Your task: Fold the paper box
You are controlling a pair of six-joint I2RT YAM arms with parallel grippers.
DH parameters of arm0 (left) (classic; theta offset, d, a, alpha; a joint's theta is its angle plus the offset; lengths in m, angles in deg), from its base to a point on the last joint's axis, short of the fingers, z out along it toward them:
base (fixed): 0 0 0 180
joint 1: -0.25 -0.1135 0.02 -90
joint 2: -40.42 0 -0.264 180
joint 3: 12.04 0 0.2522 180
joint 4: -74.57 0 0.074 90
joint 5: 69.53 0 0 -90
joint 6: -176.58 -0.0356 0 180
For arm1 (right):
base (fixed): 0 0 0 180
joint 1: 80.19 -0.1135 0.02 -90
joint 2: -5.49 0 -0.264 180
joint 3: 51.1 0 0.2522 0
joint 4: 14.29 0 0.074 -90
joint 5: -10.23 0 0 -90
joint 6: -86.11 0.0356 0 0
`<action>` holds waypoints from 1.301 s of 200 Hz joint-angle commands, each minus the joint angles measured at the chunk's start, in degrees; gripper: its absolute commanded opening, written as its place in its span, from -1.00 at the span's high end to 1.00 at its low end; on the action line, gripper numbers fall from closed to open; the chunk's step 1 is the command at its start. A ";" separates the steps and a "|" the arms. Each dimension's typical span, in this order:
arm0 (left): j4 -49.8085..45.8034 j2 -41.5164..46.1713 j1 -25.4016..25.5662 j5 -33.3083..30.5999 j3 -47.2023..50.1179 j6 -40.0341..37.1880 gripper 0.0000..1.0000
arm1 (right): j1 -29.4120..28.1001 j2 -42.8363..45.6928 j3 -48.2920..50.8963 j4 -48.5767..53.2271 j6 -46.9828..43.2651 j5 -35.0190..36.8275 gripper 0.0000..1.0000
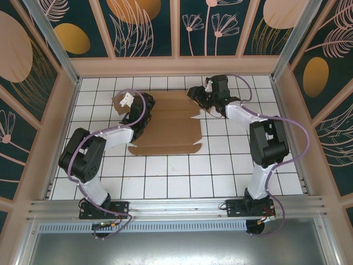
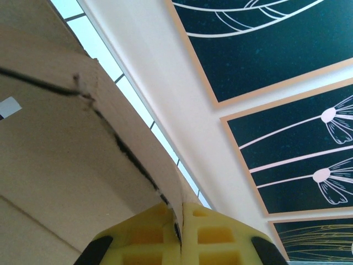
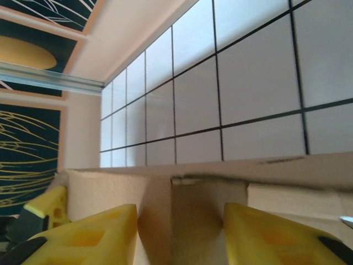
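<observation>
The paper box (image 1: pixel 168 130) is a flat brown die-cut sheet lying on the white tiled table (image 1: pixel 182 176), towards the back. My left gripper (image 1: pixel 137 117) is at the sheet's left edge. In the left wrist view its yellow fingers (image 2: pixel 215 234) are shut on that edge of the paper box (image 2: pixel 66 154), which rises to the left. My right gripper (image 1: pixel 199 99) is at the sheet's back right corner. In the right wrist view its fingers (image 3: pixel 105 232) stand on either side of a raised, creased flap of the paper box (image 3: pixel 209 204).
A low beige wall (image 1: pixel 176 66) closes the table at the back, close behind both grippers. Patterned side panels and metal posts (image 1: pixel 55 44) fence in the left and right. Bare tiles stretch from the sheet to the arm bases (image 1: pixel 105 210).
</observation>
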 commanded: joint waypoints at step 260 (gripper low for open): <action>-9.44 -1.13 0.31 -1.44 -1.87 -2.62 1.00 | 2.96 -1.12 19.13 -13.79 -7.61 22.00 0.98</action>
